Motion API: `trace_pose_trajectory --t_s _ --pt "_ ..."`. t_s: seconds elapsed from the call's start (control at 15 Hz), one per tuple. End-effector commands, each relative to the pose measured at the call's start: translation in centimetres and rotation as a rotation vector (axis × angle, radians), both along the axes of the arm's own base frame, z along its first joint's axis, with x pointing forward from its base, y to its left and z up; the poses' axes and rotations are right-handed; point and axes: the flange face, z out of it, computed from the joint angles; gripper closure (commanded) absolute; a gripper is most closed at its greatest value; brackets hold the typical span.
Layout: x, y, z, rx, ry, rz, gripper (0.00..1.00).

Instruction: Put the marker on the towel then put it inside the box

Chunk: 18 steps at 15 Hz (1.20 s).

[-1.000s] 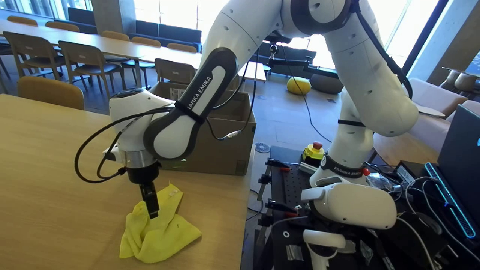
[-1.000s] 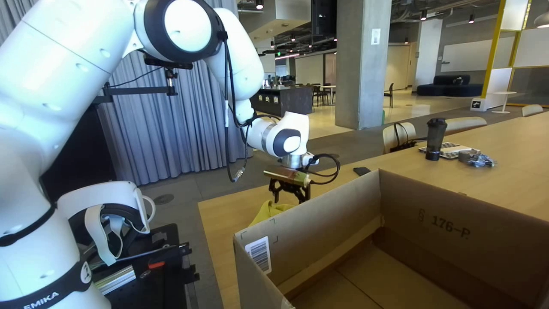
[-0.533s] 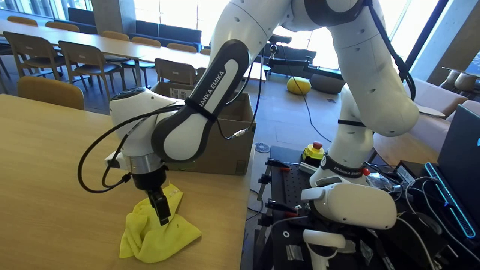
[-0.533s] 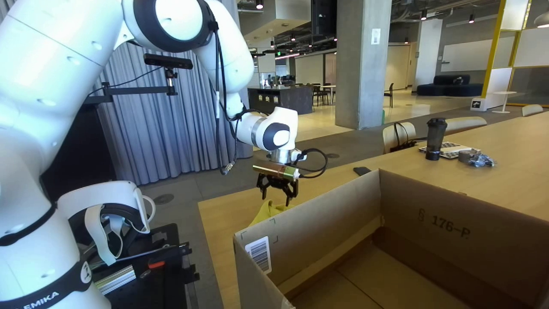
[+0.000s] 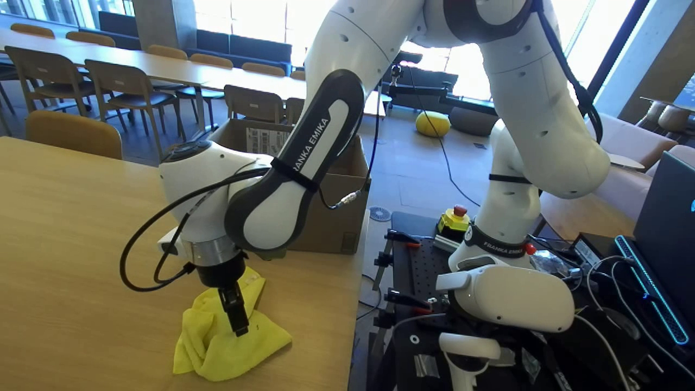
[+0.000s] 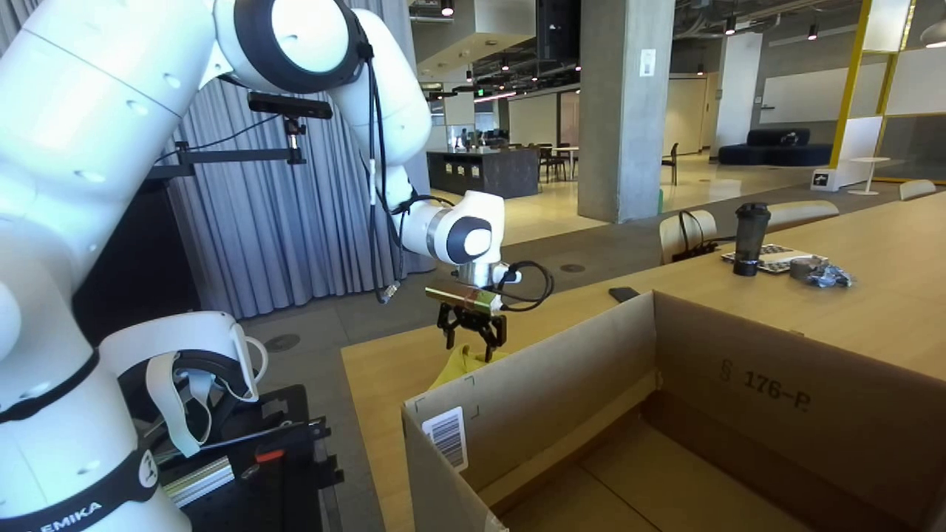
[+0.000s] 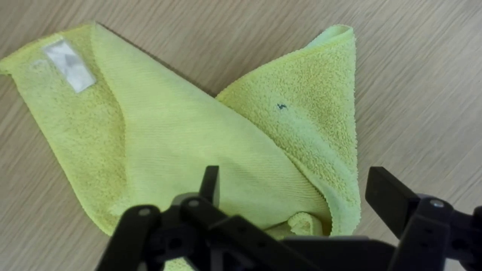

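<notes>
Although three views cover the work area, the marker is not discernible in any of them; it may be hidden, and its position cannot be told. The folded yellow microfiber towel point(image 7: 180, 131), named as its first resting place, spreads from the upper left of the wrist view to the lower centre, with a white tag point(image 7: 69, 64) at upper left and a dark mark point(image 7: 281, 106), too small to identify, right of centre. Over the towel stands the Robotiq gripper point(image 7: 295, 186), its jaws widely parted and grasping nothing visible; whether it touches the cloth cannot be settled. The cardboard box point(image 6: 562, 391), bearing a barcode label point(image 6: 446, 439), fills the lower right of an exterior view, near the towel but apart from it, on the same wooden table point(image 5: 81, 271). A shaker bottle point(image 6: 751, 240) stands at the right of that frame. Progress, by inference: placement on the towel cannot be confirmed; the unladen gripper's position suggests a pick-up there, and transfer into the box probably remains.
</notes>
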Motion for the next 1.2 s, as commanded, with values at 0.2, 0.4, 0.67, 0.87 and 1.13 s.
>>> trace_pose_trajectory --t_s 0.2,0.4,0.67,0.87,1.13 --pt "-0.6 1.2 -1.4 -0.016 -0.001 -0.023 0.0" --pt "-0.7 1.5 -1.6 -0.013 -0.023 0.017 0.0" --pt "-0.5 1.4 -2.9 -0.054 -0.066 0.071 0.0" --pt "-0.8 1.7 -3.9 -0.076 -0.085 0.124 0.0" --pt "-0.4 2.2 -5.1 -0.09 -0.128 0.162 0.0"
